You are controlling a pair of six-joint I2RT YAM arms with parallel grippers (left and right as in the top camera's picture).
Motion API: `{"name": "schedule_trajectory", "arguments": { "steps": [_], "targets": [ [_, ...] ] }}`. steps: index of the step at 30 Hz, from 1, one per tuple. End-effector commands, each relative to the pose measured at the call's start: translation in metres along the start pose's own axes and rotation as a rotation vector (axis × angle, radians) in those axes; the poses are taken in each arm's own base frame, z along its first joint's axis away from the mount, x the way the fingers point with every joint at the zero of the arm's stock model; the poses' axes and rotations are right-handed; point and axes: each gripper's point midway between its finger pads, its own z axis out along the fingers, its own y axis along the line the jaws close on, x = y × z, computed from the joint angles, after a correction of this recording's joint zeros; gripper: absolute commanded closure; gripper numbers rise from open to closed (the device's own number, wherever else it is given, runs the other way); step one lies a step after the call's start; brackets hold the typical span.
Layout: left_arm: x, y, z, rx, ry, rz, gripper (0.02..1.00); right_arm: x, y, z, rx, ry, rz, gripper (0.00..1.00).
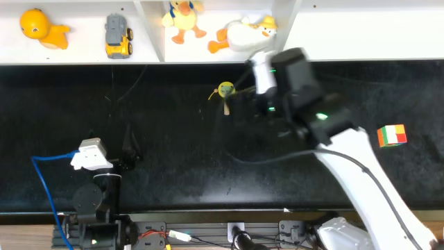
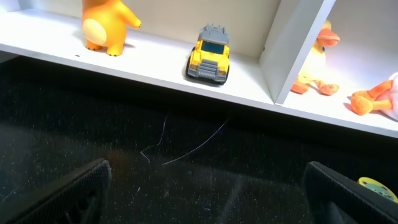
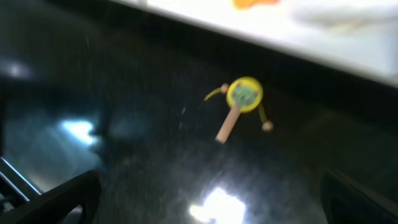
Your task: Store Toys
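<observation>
The right end effector (image 3: 209, 180) is gaping wide and gripping nothing, hovering over the black bench (image 1: 173, 160). Its white arm (image 1: 361, 167) is stretching toward 11 o'clock. The small yellow-green rattle drum with a wooden handle (image 1: 225, 91) is lying on the bench at the end effector's 9 o'clock, just below the white shelf (image 1: 83, 57). The left end effector (image 2: 208, 167) is hovering at the bench's 9 o'clock, likewise spread open and empty.

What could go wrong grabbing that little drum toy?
The small yellow rattle drum with a wooden handle lies flat on the black table; the right arm's open jaws may skid off its thin handle or snag a bead string. The white plush duck crowds the nearest shelf bay, so placing could knock it.
</observation>
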Motion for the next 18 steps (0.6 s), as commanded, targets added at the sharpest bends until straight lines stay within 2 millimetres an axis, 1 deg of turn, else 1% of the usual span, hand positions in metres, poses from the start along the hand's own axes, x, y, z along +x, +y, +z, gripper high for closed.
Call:
{"name": "schedule_trajectory", "arguments": {
  "steps": [1, 2, 5, 7, 14, 18],
  "targets": [
    [0.000, 0.000, 0.000, -0.003, -0.009, 0.005, 0.020, -0.002, 0.008, 0.023, 0.026, 0.035, 0.000, 0.005],
    [0.000, 0.000, 0.000, -0.003, -0.009, 0.005, 0.020, 0.000, 0.010, 0.032, 0.018, 0.051, 0.003, 0.005],
    [0.000, 0.000, 0.000, -0.003, -0.009, 0.005, 0.020, 0.007, 0.017, 0.054, -0.040, 0.109, 0.082, 0.005],
    [0.000, 0.000, 0.000, -0.003, -0.009, 0.005, 0.020, 0.011, 0.018, 0.068, -0.055, 0.141, 0.124, 0.005],
    [0.000, 0.000, 0.000, -0.003, -0.009, 0.005, 0.020, 0.020, 0.005, 0.110, -0.022, 0.198, 0.170, 0.003],
    [0.000, 0.000, 0.000, -0.003, -0.009, 0.005, 0.020, 0.027, -0.015, 0.126, 0.081, 0.211, 0.234, 0.014]
  ]
}}
